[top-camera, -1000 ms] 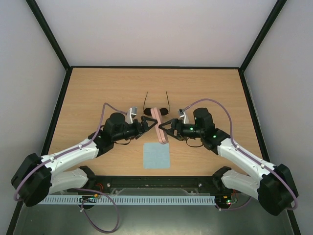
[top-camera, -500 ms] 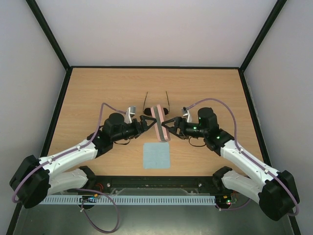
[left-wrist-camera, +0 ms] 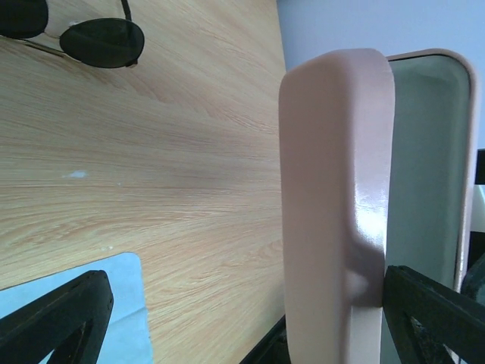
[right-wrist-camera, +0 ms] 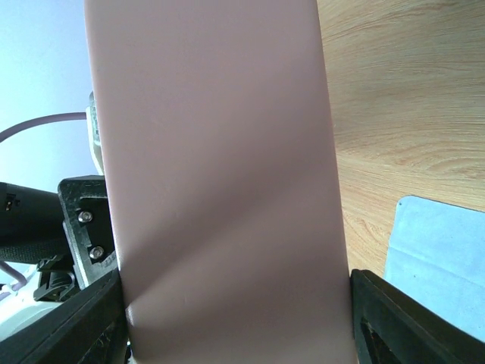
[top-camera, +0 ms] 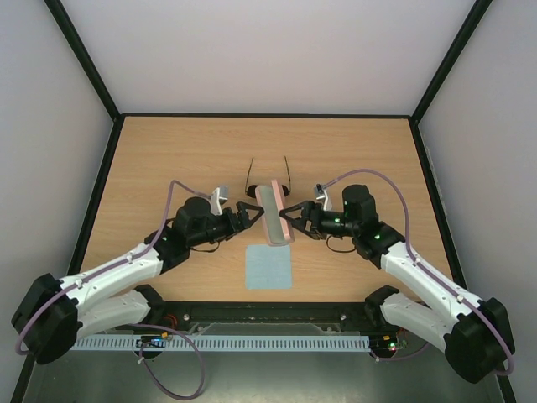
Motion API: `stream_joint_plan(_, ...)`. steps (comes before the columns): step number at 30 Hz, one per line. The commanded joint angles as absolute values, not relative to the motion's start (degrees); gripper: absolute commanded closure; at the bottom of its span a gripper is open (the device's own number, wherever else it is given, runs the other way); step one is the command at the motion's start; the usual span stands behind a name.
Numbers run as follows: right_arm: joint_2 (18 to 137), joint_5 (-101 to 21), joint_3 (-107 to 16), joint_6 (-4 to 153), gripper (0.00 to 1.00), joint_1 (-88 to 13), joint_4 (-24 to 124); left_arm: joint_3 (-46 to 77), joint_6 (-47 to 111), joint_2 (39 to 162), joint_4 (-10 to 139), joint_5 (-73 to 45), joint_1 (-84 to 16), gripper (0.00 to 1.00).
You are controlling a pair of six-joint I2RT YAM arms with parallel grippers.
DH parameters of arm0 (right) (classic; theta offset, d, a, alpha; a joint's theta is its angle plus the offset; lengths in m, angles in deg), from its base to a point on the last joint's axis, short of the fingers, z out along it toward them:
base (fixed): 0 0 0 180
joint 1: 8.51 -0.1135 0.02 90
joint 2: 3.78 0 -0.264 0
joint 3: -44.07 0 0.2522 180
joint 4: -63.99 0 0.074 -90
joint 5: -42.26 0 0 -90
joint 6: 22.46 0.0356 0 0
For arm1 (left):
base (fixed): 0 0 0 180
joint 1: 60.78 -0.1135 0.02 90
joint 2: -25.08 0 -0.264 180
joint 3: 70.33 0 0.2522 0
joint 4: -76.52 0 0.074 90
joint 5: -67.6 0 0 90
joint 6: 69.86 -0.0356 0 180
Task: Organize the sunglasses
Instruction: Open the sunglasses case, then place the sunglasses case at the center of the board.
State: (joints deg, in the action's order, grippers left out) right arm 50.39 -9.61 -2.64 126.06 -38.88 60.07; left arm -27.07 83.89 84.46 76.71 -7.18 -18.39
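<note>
The right gripper (top-camera: 293, 222) clamps the opened pink case (top-camera: 274, 214), its pale lining showing. The left gripper (top-camera: 253, 216) stands spread wide beside it. Round dark-lensed, wire-framed sunglasses (left-wrist-camera: 102, 42) lie unfolded on the table (top-camera: 168, 159) just behind.

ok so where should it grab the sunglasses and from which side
Probably the thin bridge between the lenses of the sunglasses, coming down from above. They rest on the table with temple arms unfolded, pointing toward the far edge, and the open pink case sits just in front, so a low approach from the near side looks blocked.
</note>
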Motion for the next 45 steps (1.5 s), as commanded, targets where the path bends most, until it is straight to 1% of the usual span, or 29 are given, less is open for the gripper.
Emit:
stream_joint_plan(1, 47.82, -6.63, -5.50, 124.98, 0.42, -38.75, 61.54, -29.17, 81.69, 82.71, 70.18, -8.68, -19.61, 0.00)
stream_joint_plan(13, 47.76, -7.03, -5.81, 124.16, 0.42, -38.74, 60.06, -30.47, 79.34, 78.55, 64.27, -8.02, -23.73, 0.00)
stream_joint_plan(19, 49.21, -7.20, -5.32, 123.85, 0.42, -38.71, 60.63, -29.29, 77.16, 75.50, 60.37, -6.45, -27.85, 0.00)
stream_joint_plan(26, 52.83, -5.26, -3.04, 126.81, 0.42, -38.70, 67.11, -27.46, 74.21, 71.56, 55.35, -3.00, -35.07, 0.00)
stream_joint_plan(35, 58.10, -2.14, -1.19, 129.17, 0.41, -39.15, 73.99, -27.25, 72.30, 70.54, 53.43, -0.84, -39.08, 0.00)
stream_joint_plan(39, 61.02, -4.91, -2.04, 130.62, 0.41, -41.77, 76.84, -26.68, 72.17, 69.13, 52.94, 0.11, -41.73, 0.00)
stream_joint_plan(45, 70.01, -13.46, -6.76, 133.19, 0.42, -50.50, 81.76, -23.15, 72.01, 67.30, 50.80, 2.05, -45.33, 0.00)
